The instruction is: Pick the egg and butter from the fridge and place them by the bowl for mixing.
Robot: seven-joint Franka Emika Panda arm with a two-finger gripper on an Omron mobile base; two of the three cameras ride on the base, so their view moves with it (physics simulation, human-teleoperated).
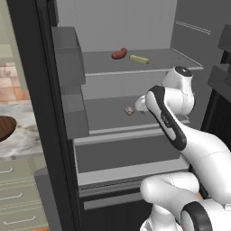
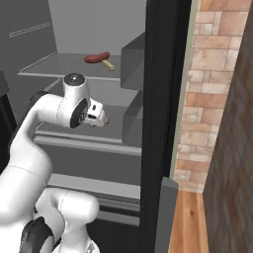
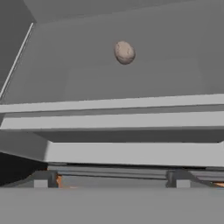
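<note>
The egg, small and beige-brown, lies alone on the middle shelf of the open black fridge. One shelf higher, the pale yellow butter lies beside a red sausage-shaped item. My gripper hovers at the front of the middle shelf, just right of the egg and short of it. It is open with nothing between the fingertips. The dark wooden bowl sits on the marble counter at far left.
Grey door bins flank the shelves on both sides. A drawer front runs below the middle shelf. Cabinet drawers stand under the counter. A brick wall rises right of the fridge.
</note>
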